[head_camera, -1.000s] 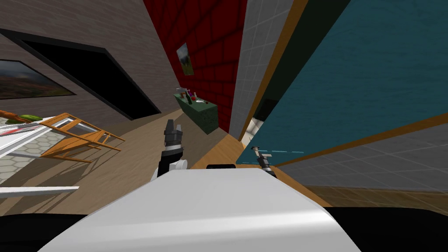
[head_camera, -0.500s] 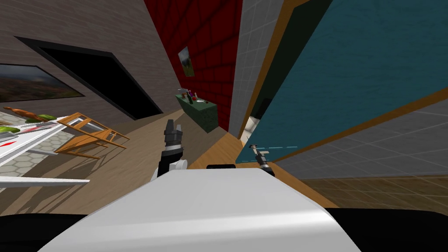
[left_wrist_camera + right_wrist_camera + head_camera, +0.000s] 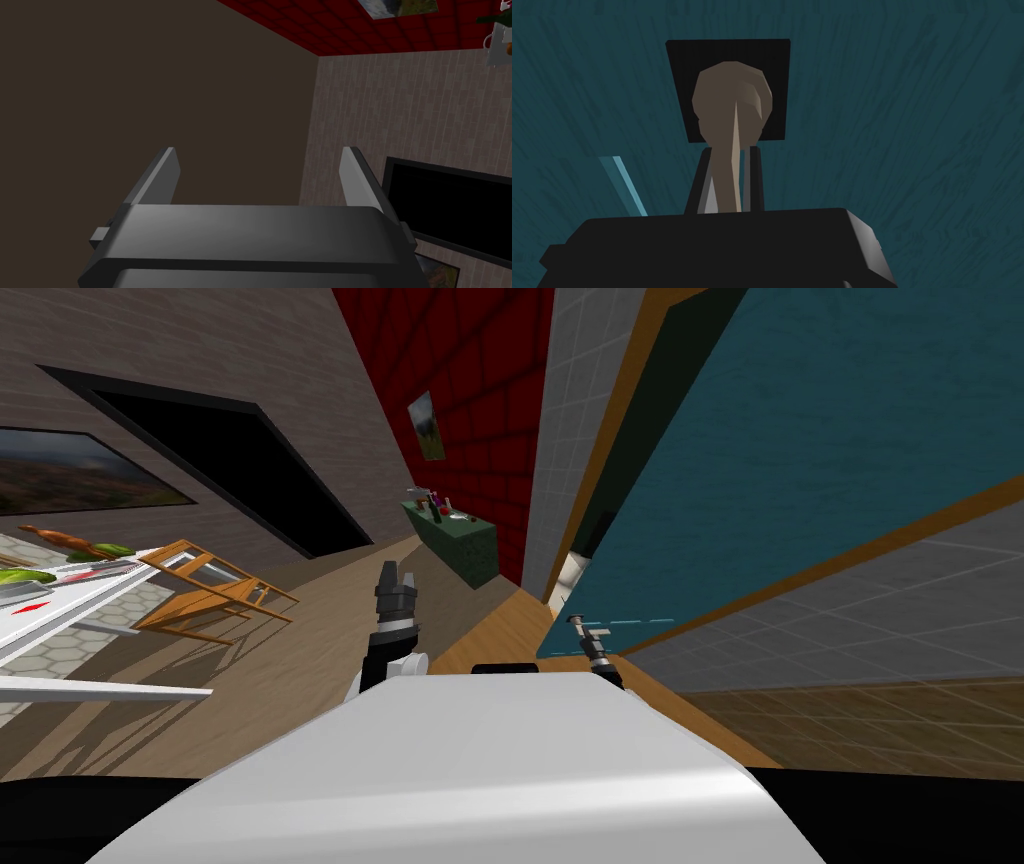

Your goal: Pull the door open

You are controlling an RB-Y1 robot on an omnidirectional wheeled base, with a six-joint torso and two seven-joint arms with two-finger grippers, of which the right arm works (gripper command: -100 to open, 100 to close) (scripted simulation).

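Your right jaws clamp narrow on the brown handle (image 3: 732,100), near the teal door's (image 3: 800,468) free edge, likely for best leverage while pulling; the door, at your right front, seems ajar. Left jaws stand wide, idle.

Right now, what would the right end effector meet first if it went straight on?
The right end effector, shut on the brown handle, would likely meet the black plate on the teal door.
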